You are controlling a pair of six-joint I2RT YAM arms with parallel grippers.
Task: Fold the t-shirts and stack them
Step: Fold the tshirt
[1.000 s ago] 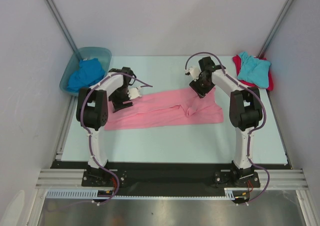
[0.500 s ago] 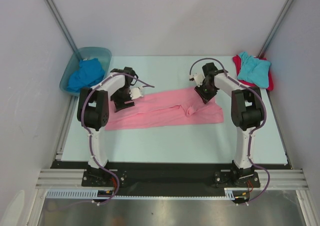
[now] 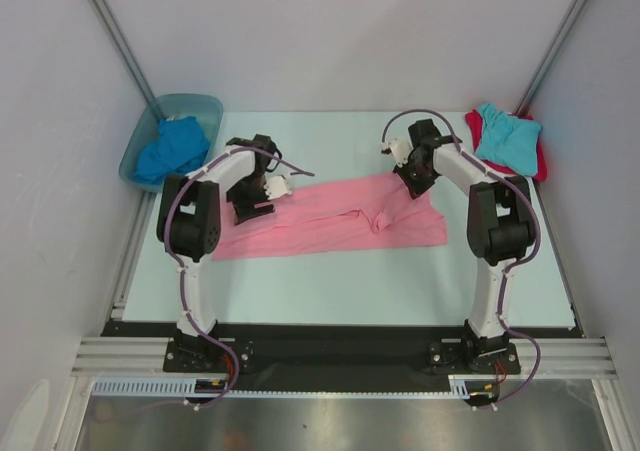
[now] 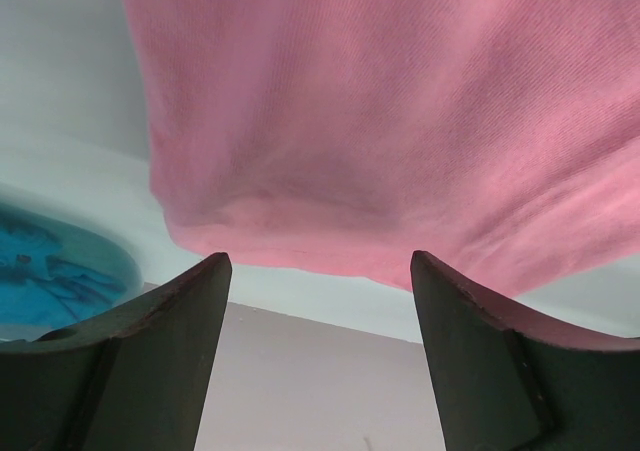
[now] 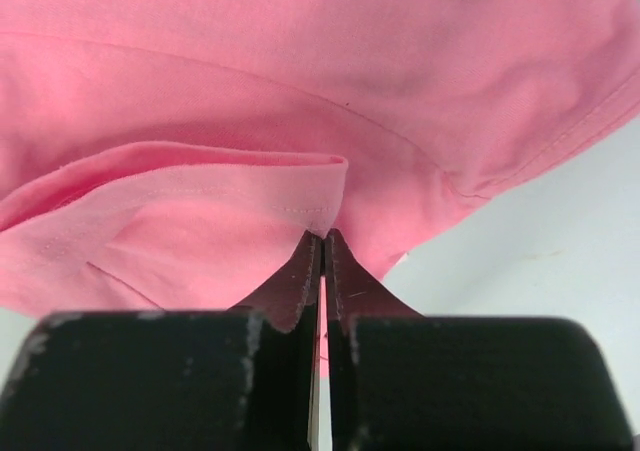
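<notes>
Pink t-shirt [image 3: 330, 221], place: spread flat across the middle of the tabletop [image 3: 330, 291], between the two arms and clear of both side edges.
Long axis: laid left to right, roughly parallel to the near edge, with the right end slightly nearer the far edge.
Heading: neck and hem cannot be told apart from above; only a small bunched crease is seen right of centre.
Right hand [image 3: 412, 174]: closed tight at the far right corner of the shirt. In the wrist view the jaws are pressed together on a folded hem, and a pinch of cloth is judged to be caught.
Left hand [image 3: 266, 188]: spread wide and holding nothing, set over the edge at the left end, with the hem seen just ahead of the jaws.
Relation for the coming move: the shirt lies under the left hand and to its right, and a fold is judged to be made by drawing the far edge toward the near edge.
Nearer arm: each end is matched to its own arm.
Other t-shirts: royal blue t-shirt [image 3: 170, 149] is heaped in the tub [image 3: 190, 101] at the far left corner; turquoise t-shirt [image 3: 507, 136] is laid on the red t-shirt [image 3: 540, 163] at the far right corner.
</notes>
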